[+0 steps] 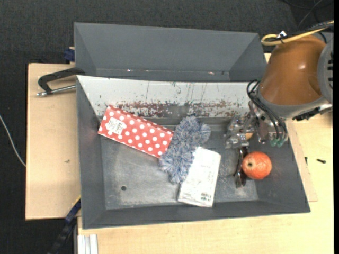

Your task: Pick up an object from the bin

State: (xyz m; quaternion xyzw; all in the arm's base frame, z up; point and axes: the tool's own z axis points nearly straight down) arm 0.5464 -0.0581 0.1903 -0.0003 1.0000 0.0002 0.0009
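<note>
You are looking down past the arm's orange cover (292, 70), which is sitting highest, over the right end of the bin (159, 49). Below it the gripper (241, 174) is hanging low over the floor in the bin's right part. You cannot tell whether it is spread or pressed together, and nothing is showing clamped in it.

The orange-red ball (258, 165) is lying on the floor just beside the gripper, toward the view's right. Whether the two are touching cannot be confirmed. The ball is round, so no long axis is constraining the approach; the sideways offset is the governing relation. On this evidence, the gripper is probably needing a short shift toward the ball to centre over it before closing.

The white packet (200, 176) is lying near on the gripper's other side. The blue-grey cloth (183, 144) and spotted red box (135, 131) are lying farther left.
</note>
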